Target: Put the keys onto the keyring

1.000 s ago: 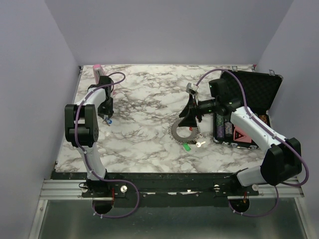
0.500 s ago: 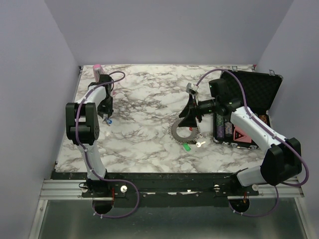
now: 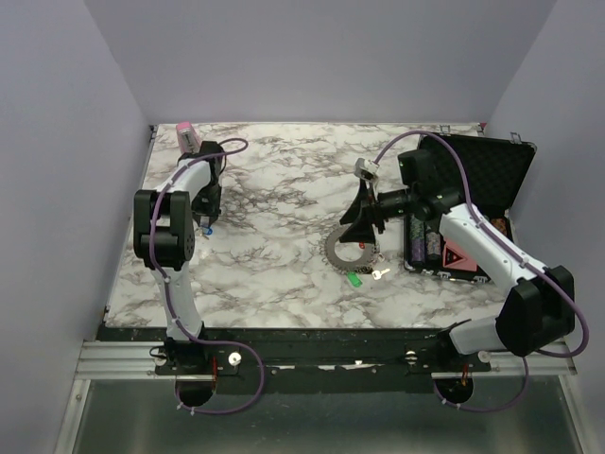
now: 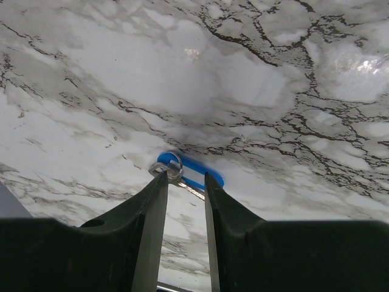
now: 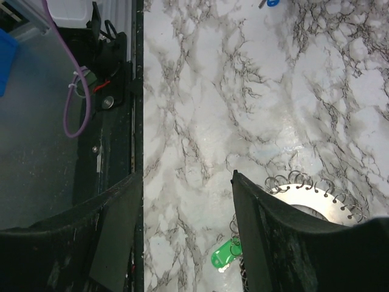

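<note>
**Right hand (image 5: 186, 177) wide over keyring (image 5: 316, 198), left hand (image 4: 185, 177) narrow at blue key (image 4: 197, 167)**

The open black case (image 3: 473, 170) on the worktop (image 3: 274, 255) holds dark stacks (image 3: 425, 248) and a red card (image 3: 458, 257), too small to read. A right finger hides part of the keyring, and the green key (image 5: 226, 254) beside it is partly hidden. The blue key lies slantwise, blade between the left fingers.

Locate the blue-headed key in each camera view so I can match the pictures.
Top external: the blue-headed key lies on the left part of the table, about mid-depth.
Left wrist: lower centre of the picture, seen close up.
Right wrist: only a blue bit, cut off at the top edge right of centre, probably this key.
Shared landmark: the marble tabletop, whose dark veining shows in all three views.
</note>
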### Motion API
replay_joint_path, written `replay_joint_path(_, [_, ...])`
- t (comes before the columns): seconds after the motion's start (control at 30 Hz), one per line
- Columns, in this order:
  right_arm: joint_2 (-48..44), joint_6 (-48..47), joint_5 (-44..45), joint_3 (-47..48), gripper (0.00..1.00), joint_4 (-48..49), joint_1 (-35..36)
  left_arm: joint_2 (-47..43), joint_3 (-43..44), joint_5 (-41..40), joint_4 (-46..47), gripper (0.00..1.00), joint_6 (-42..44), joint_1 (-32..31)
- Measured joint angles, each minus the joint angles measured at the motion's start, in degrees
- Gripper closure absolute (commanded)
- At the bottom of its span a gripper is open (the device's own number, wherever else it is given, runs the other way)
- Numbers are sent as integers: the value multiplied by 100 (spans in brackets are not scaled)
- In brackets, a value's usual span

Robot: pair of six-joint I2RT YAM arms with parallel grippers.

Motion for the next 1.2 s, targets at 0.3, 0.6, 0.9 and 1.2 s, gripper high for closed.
replay_joint_path(0.3, [-168, -79, -59, 22, 30, -109, -2, 212, 339, -48, -295, 63, 24, -2])
replay_joint_path(0.6, [-304, -153, -125, 90, 30, -168, -4, 313, 404, -50, -452, 78, 52, -2])
replay_joint_path(0.9, [-304, -195, -140, 90, 30, -205, -9, 256, 254, -52, -256, 86, 46, -2])
replay_joint_path(1.2, [-304, -197, -146, 90, 30, -210, -15, -1453, -964, 201, 597, 36, -426, 66])
